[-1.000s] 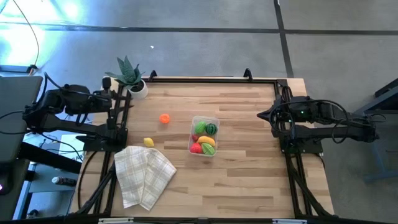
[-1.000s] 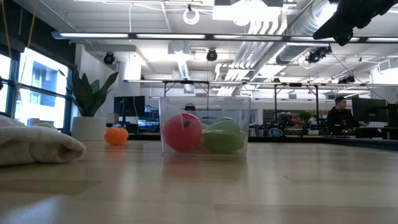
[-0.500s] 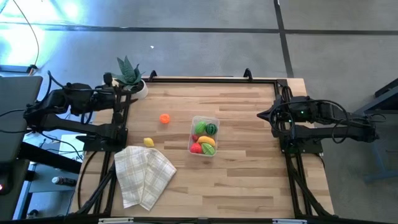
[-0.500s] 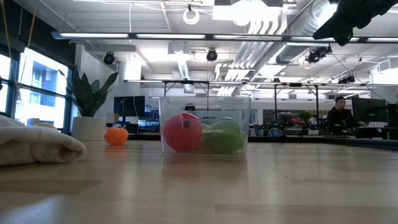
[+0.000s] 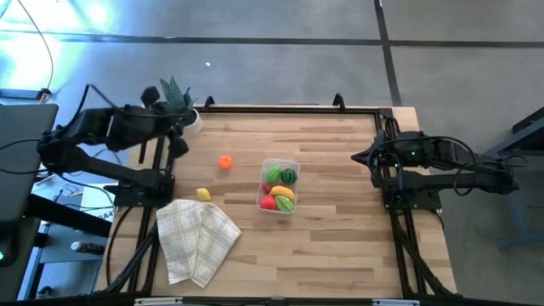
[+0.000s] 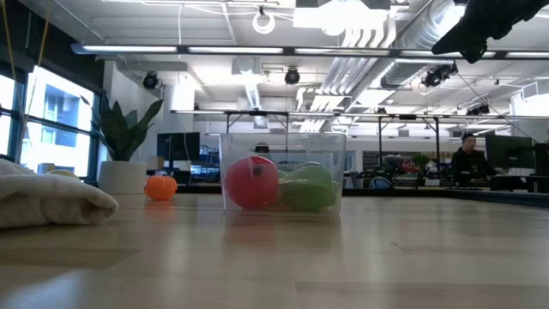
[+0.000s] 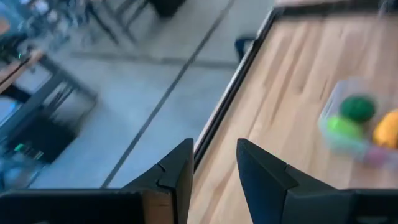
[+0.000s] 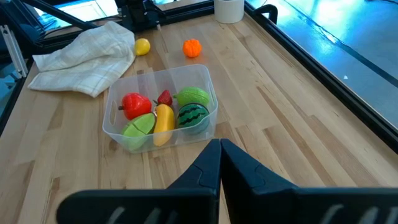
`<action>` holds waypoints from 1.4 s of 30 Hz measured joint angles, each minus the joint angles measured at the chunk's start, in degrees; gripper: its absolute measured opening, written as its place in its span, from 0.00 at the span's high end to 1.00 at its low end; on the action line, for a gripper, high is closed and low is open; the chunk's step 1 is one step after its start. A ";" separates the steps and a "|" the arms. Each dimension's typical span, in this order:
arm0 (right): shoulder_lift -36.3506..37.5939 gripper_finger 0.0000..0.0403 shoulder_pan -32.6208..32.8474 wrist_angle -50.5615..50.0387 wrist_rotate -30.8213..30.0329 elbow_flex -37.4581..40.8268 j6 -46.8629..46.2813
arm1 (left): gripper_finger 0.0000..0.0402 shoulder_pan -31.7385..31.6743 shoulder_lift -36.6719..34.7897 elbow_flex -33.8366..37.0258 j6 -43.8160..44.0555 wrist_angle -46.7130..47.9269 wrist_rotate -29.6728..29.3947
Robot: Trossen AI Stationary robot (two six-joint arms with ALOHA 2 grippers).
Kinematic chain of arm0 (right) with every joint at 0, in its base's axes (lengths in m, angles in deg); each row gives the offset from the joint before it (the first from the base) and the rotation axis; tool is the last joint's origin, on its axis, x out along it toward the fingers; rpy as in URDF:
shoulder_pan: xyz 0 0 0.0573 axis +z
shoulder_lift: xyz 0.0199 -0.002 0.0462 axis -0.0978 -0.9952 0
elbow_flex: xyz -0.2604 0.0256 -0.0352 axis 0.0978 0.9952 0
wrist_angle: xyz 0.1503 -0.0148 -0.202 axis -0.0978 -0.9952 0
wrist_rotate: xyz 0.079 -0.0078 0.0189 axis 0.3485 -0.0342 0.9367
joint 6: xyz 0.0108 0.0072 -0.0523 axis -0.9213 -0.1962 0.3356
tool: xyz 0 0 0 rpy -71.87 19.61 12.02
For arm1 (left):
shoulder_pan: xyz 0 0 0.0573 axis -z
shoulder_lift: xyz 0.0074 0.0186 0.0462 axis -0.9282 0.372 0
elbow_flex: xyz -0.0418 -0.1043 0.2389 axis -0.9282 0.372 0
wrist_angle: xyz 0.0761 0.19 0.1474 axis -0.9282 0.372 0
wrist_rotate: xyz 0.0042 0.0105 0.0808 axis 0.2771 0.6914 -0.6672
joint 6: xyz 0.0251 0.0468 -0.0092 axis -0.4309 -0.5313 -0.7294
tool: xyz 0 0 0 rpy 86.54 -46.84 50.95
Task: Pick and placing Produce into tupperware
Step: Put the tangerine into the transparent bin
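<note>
The clear tupperware [image 5: 279, 185] [image 8: 163, 112] stands in the middle of the wooden table. It holds red, yellow, light green and dark striped green produce [image 8: 163, 121]. An orange piece [image 5: 224, 161] [image 8: 191, 47] and a yellow piece [image 5: 203, 195] [image 8: 142, 45] lie loose on the table to its left. My left gripper [image 5: 178, 129] [image 7: 214, 168] hangs above the table's far left corner, open, with nothing between its fingers. My right gripper [image 5: 357, 157] [image 8: 219, 155] is shut and empty above the table's right side, pointing toward the tub.
A checked folded cloth [image 5: 195, 240] [image 6: 51, 202] lies at the near left. A potted green plant [image 5: 176, 100] [image 6: 124, 146] stands at the far left corner, beside my left gripper. Black frame rails [image 5: 289, 108] run along the table's edges. Bare wood lies right of the tub.
My left arm has risen and moved toward the table's far edge, and its gripper has turned as it went. The right arm and all the produce have kept still.
</note>
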 joint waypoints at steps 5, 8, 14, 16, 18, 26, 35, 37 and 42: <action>0.00 1.00 -0.02 0.00 0.00 0.00 0.00 | 0.72 -8.61 13.91 -18.58 0.24 21.16 3.91; 0.01 1.00 -0.01 0.00 0.00 0.00 0.00 | 0.72 -15.16 20.85 -23.62 -5.07 25.88 10.62; 0.02 1.00 0.00 0.00 0.02 0.00 0.00 | 0.72 -23.57 28.55 -19.93 -16.34 20.69 28.63; 0.00 1.00 0.00 0.00 0.02 0.00 0.00 | 0.72 -25.10 30.48 -16.98 -16.33 18.66 29.52; 0.01 1.00 -0.02 0.00 0.01 0.00 0.00 | 0.72 -26.10 31.36 -13.13 -15.21 17.51 29.49; 0.00 1.00 0.00 0.00 0.02 0.00 0.00 | 0.72 -27.62 31.90 6.47 -5.02 2.00 33.21; 0.02 1.00 -0.02 0.00 0.02 0.00 0.00 | 0.72 -27.17 31.87 15.07 2.49 -4.06 34.03; 0.01 1.00 0.00 0.00 0.02 0.00 0.00 | 0.72 -27.17 31.87 15.25 2.98 -4.26 33.85; 0.02 1.00 0.00 0.00 0.02 0.00 0.00 | 0.72 -27.17 31.85 15.25 1.34 -5.03 34.18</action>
